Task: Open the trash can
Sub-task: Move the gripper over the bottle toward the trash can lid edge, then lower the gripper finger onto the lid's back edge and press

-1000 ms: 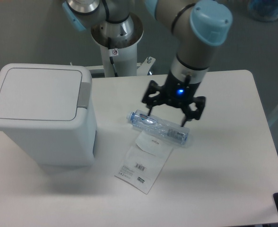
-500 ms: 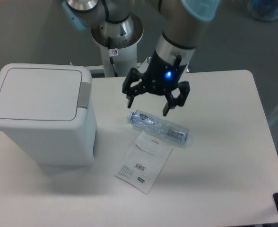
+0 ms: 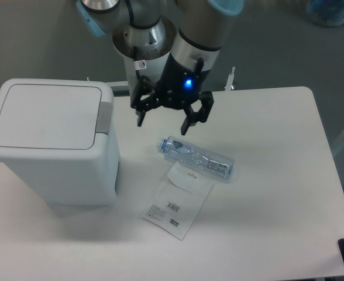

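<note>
Gripper has moved left off the bottle toward the trash can, fingers spread, holding nothing. Can sits at counter's left end, lid shut. Approach step; next, likely get over the grey tab and press down.

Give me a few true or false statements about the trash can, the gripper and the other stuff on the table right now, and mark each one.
1. The trash can has its lid closed. True.
2. The gripper is shut on the plastic bottle. False: it is open, holds nothing, and hangs above the table between the can and the bottle.
3. The bottle lies on its side. True.
4. The paper packet sits on top of the trash can. False: it lies flat on the table, just in front of the bottle.
5. The grey tab is on the lid edge facing the gripper. True.
</note>
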